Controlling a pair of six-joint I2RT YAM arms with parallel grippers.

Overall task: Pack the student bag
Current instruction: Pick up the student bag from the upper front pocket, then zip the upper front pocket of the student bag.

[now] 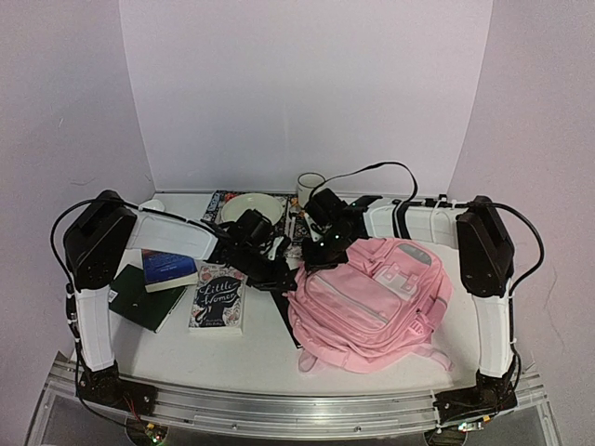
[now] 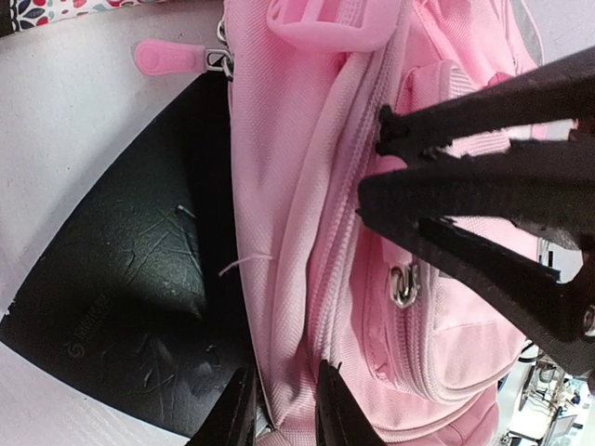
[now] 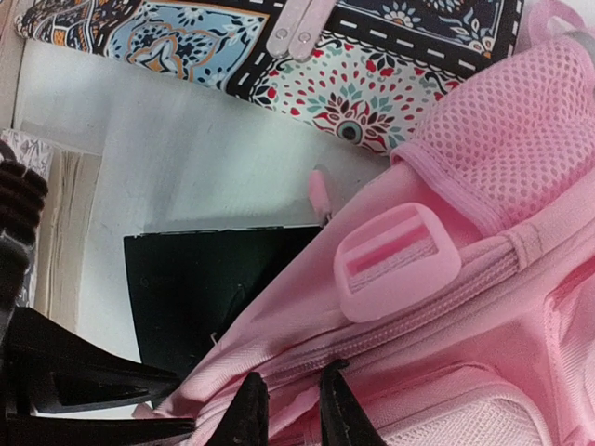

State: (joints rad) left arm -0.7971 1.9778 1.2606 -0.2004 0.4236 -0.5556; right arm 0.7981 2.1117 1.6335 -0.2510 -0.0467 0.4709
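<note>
The bag lies flat on the table, more on my right arm's side. Its long way slants off right from my grippers. My left gripper pinches pink cloth by the zip, and my right gripper holds the zip's pink pull tab.

Left arm: white tubular links, black boxy joint housings, black base. Thin black cable loops from its upper joint down to the base. Right arm: same build, with a second cable arcing over its far end. Small green light near each base. Left gripper and right gripper: matte black, fingers tapering to narrow curved tips.
</note>
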